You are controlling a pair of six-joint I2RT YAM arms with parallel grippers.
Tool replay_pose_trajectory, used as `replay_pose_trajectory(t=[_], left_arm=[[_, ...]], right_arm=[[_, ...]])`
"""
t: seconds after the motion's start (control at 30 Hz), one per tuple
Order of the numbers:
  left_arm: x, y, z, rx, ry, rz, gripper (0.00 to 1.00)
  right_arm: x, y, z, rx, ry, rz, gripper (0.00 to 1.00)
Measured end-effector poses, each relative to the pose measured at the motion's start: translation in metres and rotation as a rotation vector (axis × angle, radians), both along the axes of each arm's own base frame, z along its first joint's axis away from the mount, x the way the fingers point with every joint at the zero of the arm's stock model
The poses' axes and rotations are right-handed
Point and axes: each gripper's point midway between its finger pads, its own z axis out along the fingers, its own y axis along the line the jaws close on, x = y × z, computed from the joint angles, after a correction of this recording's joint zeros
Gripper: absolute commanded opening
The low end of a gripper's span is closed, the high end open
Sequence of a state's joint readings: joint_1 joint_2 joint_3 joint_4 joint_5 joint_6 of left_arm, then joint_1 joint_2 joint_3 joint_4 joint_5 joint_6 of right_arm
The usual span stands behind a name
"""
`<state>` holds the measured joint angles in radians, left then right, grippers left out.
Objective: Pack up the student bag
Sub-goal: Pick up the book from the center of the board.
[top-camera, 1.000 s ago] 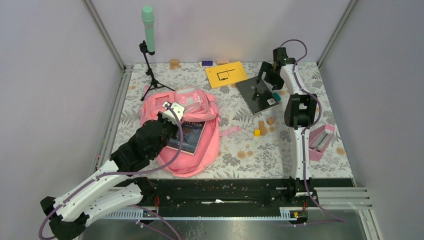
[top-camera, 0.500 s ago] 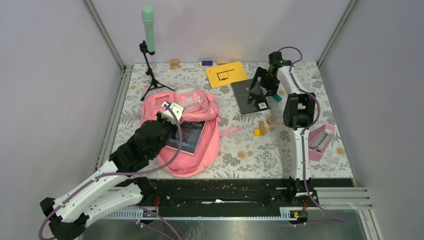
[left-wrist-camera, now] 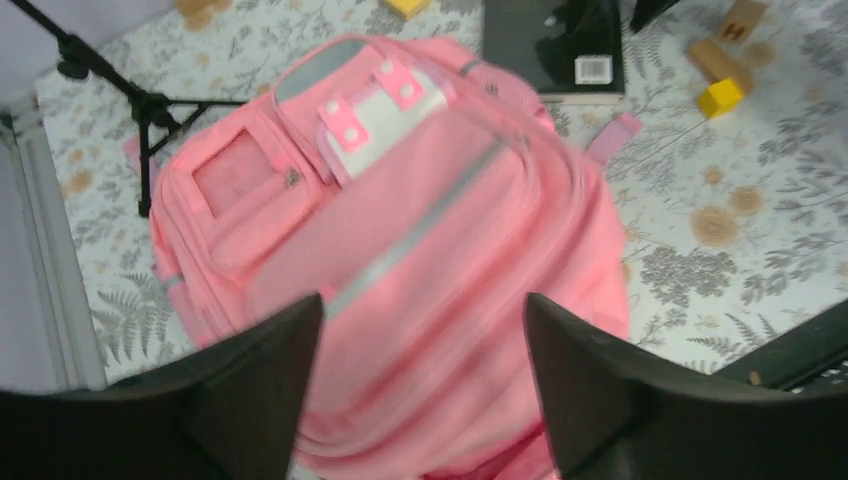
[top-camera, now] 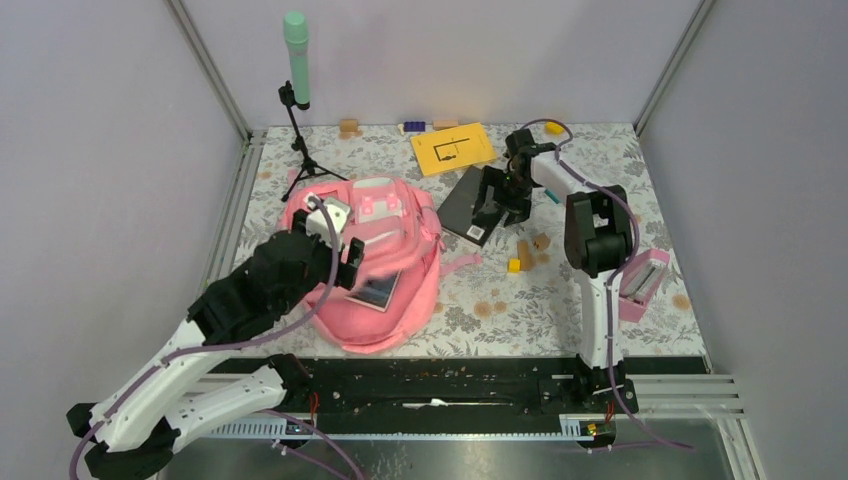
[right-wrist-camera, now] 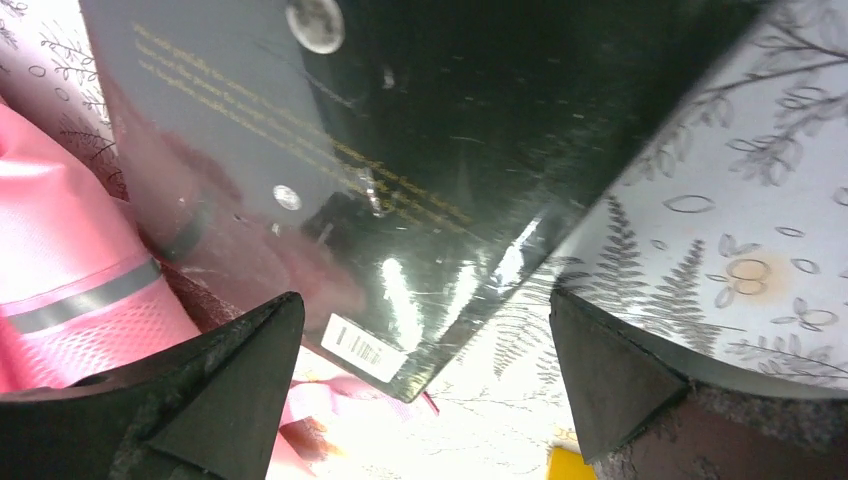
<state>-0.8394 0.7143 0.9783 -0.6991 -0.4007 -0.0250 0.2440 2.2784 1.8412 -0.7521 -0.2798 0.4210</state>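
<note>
The student bag (top-camera: 385,215) lies flat at the left centre of the table, a big pink backpack with pale strips. A colourful book (top-camera: 376,292) shows only a corner from under its front flap. My left gripper (top-camera: 350,258) hovers open well above the bag (left-wrist-camera: 400,230), nothing between its fingers (left-wrist-camera: 250,380). A glossy black book (top-camera: 458,205) lies tilted beside the bag's right edge. My right gripper (top-camera: 497,200) stands open over that book's (right-wrist-camera: 400,150) barcode corner, the bag's pink edge (right-wrist-camera: 60,260) at its left.
A yellow book (top-camera: 452,147) lies at the back. A microphone stand (top-camera: 297,100) rises at the back left. Small wooden and yellow blocks (top-camera: 525,252) sit right of the bag, and a pink pencil case (top-camera: 640,283) lies at the right edge.
My left gripper has opened and drawn back; the bag's flap now covers most of the colourful book. The right gripper moved left, and the black book slid with it toward the bag.
</note>
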Motion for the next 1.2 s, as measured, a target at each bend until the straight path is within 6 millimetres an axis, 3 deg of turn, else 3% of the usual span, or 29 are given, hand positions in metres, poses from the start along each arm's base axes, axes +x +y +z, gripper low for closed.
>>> replay_pose_trajectory(t=[0.1,0.2,0.33,0.4,0.53,0.7,0.8,0.9,1.03,1.2], left_arm=[[-0.007,-0.012,0.031,-0.055,0.048,-0.049,0.99],[-0.005,-0.040,0.066,-0.143,0.070,-0.114,0.99],[0.015,-0.085,0.073,-0.186,0.122,-0.173,0.99],[0.036,-0.114,0.064,-0.188,0.165,-0.190,0.99],[0.101,-0.173,0.010,-0.204,0.301,-0.182,0.99],[0.166,-0.190,-0.099,-0.220,0.509,-0.091,0.99],[0.193,-0.196,-0.139,-0.233,0.580,-0.059,0.99],[0.222,-0.214,-0.154,-0.263,0.582,-0.072,0.99],[0.258,-0.233,-0.159,-0.302,0.537,-0.097,0.99],[0.294,-0.243,-0.168,-0.321,0.503,-0.089,0.99]], right_arm=[[-0.001,-0.011,0.001,0.010,-0.017,-0.031,1.00],[-0.001,-0.031,0.002,0.040,-0.046,-0.109,1.00],[0.001,-0.053,0.003,0.070,-0.063,-0.195,1.00],[0.007,-0.056,0.005,0.089,-0.078,-0.217,1.00],[0.016,-0.050,0.007,0.128,-0.105,-0.233,1.00],[0.021,-0.042,0.007,0.192,-0.124,-0.276,1.00],[0.025,-0.040,0.009,0.215,-0.136,-0.299,1.00],[0.028,-0.038,0.010,0.228,-0.142,-0.313,1.00],[0.028,-0.036,0.011,0.242,-0.140,-0.318,1.00],[0.029,-0.035,0.010,0.259,-0.147,-0.330,1.00]])
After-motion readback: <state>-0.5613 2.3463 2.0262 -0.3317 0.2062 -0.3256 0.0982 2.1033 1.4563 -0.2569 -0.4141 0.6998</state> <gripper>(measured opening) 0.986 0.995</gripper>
